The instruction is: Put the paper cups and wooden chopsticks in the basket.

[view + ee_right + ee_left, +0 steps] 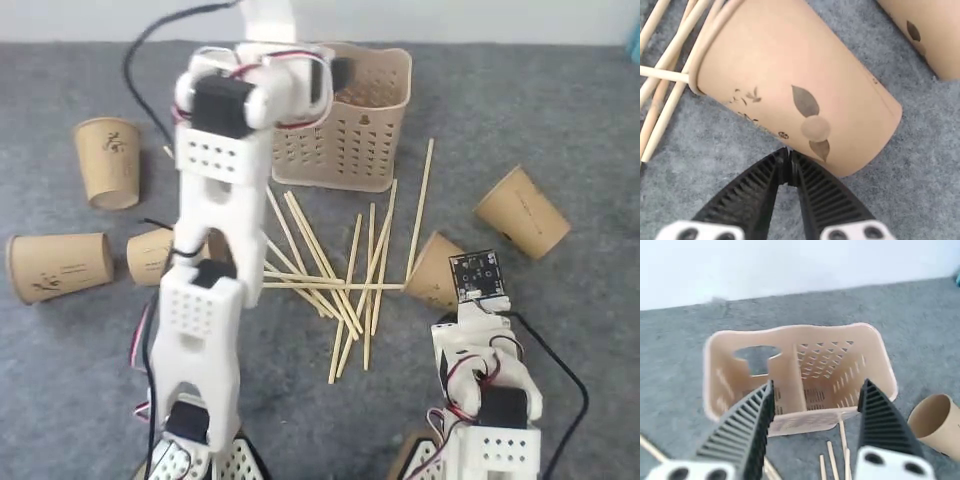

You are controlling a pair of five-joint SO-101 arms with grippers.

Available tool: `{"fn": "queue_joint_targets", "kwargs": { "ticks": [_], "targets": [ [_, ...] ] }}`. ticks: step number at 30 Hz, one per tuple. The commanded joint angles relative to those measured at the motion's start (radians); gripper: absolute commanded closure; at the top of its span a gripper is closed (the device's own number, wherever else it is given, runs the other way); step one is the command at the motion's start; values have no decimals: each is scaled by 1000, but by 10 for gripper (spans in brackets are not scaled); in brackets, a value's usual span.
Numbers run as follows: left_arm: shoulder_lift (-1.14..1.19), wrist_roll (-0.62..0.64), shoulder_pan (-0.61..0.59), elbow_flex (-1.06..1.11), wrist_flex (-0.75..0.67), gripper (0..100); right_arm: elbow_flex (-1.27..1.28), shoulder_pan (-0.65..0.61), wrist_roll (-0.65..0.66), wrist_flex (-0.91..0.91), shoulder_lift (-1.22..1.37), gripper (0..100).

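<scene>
basket (385, 120) upright | paper cups (522, 212) toppled, scattered | chopsticks (340, 270) strewn before basket

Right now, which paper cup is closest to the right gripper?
The cup lying at the right edge of the chopsticks, directly in front of the right gripper; the remaining cups lie farther off.

The high camera looks down over my table (590, 110). My left wrist camera shares its basket (840, 365); my right shows a cup (790, 85).
</scene>
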Motion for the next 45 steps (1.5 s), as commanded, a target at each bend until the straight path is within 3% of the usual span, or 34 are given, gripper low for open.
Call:
{"fn": "queue_joint_targets", "kwargs": {
  "ticks": [1,9,15,24,29,33,36,40,45],
  "targets": [
    [-285,-9,-25,217,40,740,15,2,14,-19,-18,991],
    [-750,-12,-32,822,-14,740,17,8,14,-13,-18,991],
    [-1019,-26,-147,1283,-101,740,17,8,14,-12,-18,991],
    [-1550,-203,-215,2121,-423,740,17,10,14,-10,-18,991],
    [-1682,-267,-255,2450,-605,740,17,10,14,-10,-18,991],
    [-1685,-272,-296,2621,-799,756,17,10,14,-8,-18,991],
    [-1685,-267,-267,2681,-890,844,17,10,14,-8,-18,991],
    [-1683,-265,-206,2690,-908,968,17,10,14,-8,-18,991],
    [-1683,-255,-190,2690,-924,986,17,10,14,-8,-18,991]
  ]
}}
